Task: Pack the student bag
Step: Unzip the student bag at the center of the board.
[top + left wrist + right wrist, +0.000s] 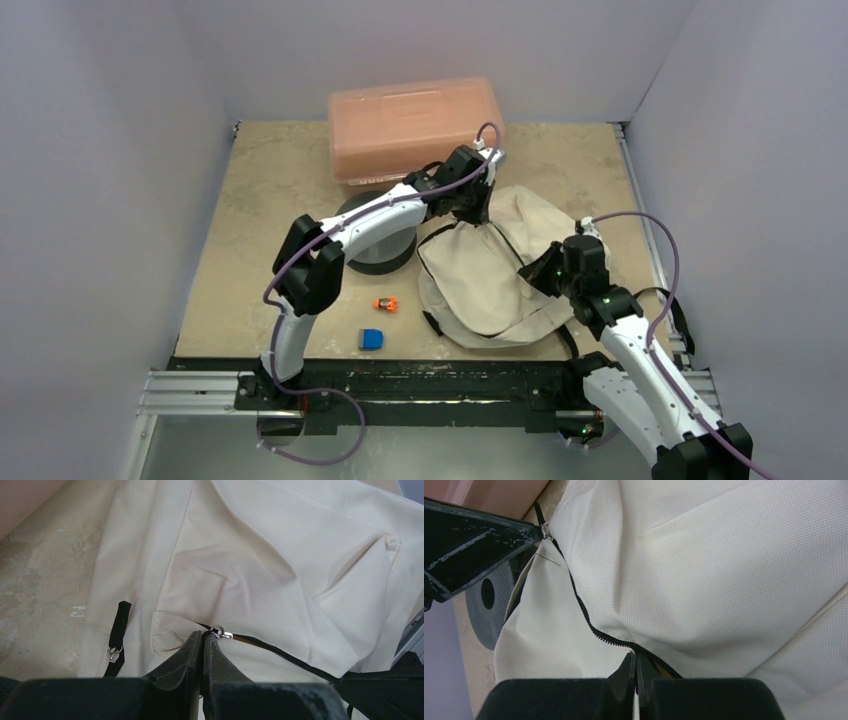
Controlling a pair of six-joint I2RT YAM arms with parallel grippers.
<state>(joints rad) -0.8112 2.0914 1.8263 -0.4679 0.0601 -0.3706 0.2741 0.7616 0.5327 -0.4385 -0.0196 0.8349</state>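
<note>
The table (pixel 260 200) is a beige, marbled board, scuffed and pale in the left wrist view, closed in by plain lavender-white walls (pixel 100 100) on three sides, with a black rail (pixel 430 385) along the near edge where the arms are bolted.

The student bag (pixel 500 280) lies slumped between the two grippers, cream cloth in loose folds. The left gripper (pixel 478 212) sits at the bag's far end, its jaws pressed tight together on the silver zip pull (pixel 219 632). From there the black zip line (pixel 584 615) runs toward the right gripper (pixel 636 659), which is pinched narrow on the bag's cloth right at the zip. The cloth creases toward both sets of tips.

Just beyond the left gripper stands a salmon-pink plastic box (pixel 415 125). To its left and nearer the arms, a grey disc (pixel 385 255) lies under the left forearm. Nearer the rail, well apart from both grippers, are a small orange object (pixel 386 304) and a small blue one (pixel 371 339). What they are is too small to tell.

The forearm covers much of the disc, and the right wrist view shows a perforated grey part of the left gripper with one dark hole. How much of the pull lies between the left fingers is hidden by the fingers themselves. To that gripper's left, a black tab with a metal clip (pixel 117 635) hangs off the bag, its lower end cut off by the gripper body. The bag's near right edge lies under the right arm.
</note>
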